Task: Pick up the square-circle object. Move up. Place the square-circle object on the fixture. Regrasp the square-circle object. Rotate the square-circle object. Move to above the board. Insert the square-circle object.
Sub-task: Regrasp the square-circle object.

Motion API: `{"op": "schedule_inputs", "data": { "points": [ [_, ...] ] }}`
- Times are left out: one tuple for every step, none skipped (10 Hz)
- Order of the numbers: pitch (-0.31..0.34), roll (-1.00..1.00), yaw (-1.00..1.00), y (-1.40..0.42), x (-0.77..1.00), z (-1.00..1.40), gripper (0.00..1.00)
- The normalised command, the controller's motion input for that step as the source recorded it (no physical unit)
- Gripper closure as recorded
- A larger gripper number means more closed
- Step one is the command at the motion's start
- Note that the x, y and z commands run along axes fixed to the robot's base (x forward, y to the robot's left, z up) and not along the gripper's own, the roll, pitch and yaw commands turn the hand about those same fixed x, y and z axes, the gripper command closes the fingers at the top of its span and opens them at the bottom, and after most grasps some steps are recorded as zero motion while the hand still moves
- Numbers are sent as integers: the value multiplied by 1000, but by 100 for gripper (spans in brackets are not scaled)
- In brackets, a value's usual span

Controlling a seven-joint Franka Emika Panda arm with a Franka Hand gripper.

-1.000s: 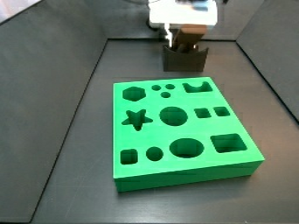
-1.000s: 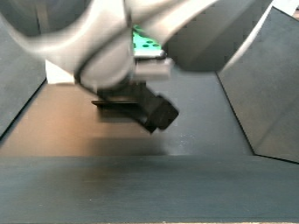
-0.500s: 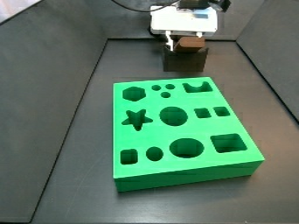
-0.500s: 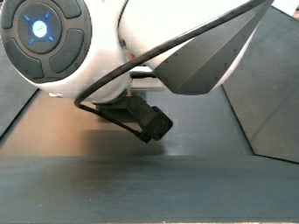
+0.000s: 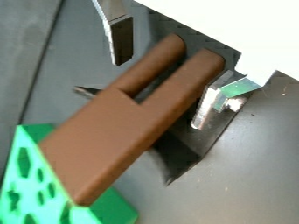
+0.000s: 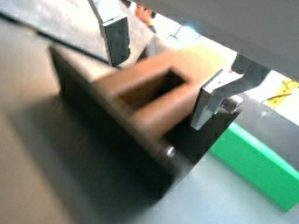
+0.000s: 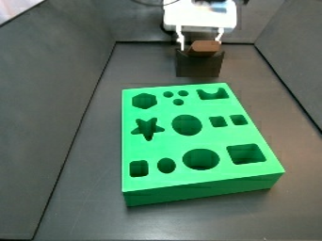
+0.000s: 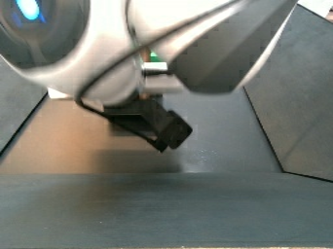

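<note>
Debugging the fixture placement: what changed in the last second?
The end effector shifted slightly sideways at the fixture. In both wrist views its fingers flank the square-circle object with gaps, apparently released; when is unclear. The object on the fixture moved lower; the board did not move.

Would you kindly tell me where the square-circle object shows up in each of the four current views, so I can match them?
Wrist view: the square-circle object runs diagonally between the open gripper fingers.
Wrist view: its brown end sits on the fixture.
Side view: a brown sliver atop the fixture, far end.
Side view: not discernible; the arm blocks it.
Shared landmark: the green board, also visible at.
</note>
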Motion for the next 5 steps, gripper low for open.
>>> {"op": "schedule_inputs", "data": {
  "points": [
    [72,40,-8,-3,-32,1000,0],
    [72,45,-16,-3,-35,1000,0],
    [68,48,-32,1,-36,817,0],
    [64,50,-39,8,-31,629,0],
    [59,47,-43,6,-27,440,0]
  ]
}}
